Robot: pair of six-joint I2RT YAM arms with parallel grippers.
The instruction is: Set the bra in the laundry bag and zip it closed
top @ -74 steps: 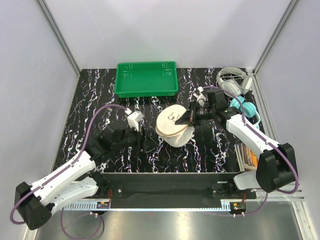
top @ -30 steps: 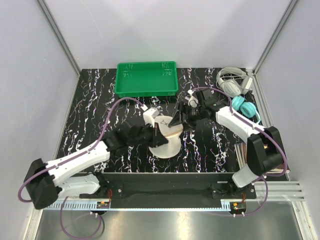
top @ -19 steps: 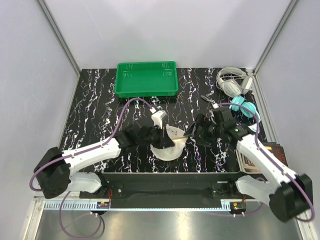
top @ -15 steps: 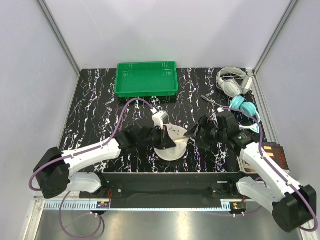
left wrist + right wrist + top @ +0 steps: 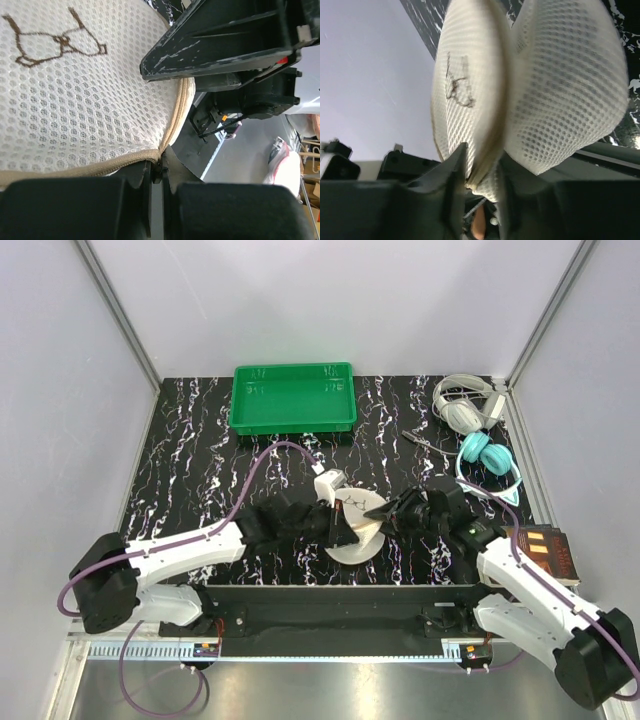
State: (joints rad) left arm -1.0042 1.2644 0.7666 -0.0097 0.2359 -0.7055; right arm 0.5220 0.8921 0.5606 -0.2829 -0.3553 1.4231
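Nearest you, your left pincer (image 5: pixel 159 167) is closed right down. Its tips nip the laundry bag (image 5: pixel 352 548) at the zipper rim (image 5: pixel 182 107), where the beige tape ends at the jaws. A small dark piece sits in the nip. It may be the slider, but you cannot tell for sure.

Just beyond it, your right pincer (image 5: pixel 481 160) comes in from the opposite side and straddles the same rim, one finger on each face of the seam. The jaws stand partly closed. Whether they are actually clamping the tape is not clear from its wrist view.

The bag is held up off the desk (image 5: pixel 200 470) between the two pincers, bulging on both sides of the seam. The eyeglasses mark (image 5: pixel 55 35) faces the left wrist camera. You cannot see the bra in any view. Going by the bulge it is probably inside, but the mesh hides it.

The next move turns on the rim. It leaves the right pincer's jaws and curves up and away as an arc, and it reaches the left pincer at the bag's near edge. Both tips sit on the seam close together, so neither arm has to reach. One should anchor while the other draws along the curve, not straight across it.

Farther back on the right lie the teal headphones (image 5: pixel 487 455) and a white pair (image 5: pixel 460 412). The green tray (image 5: pixel 293 400) sits at the far edge.
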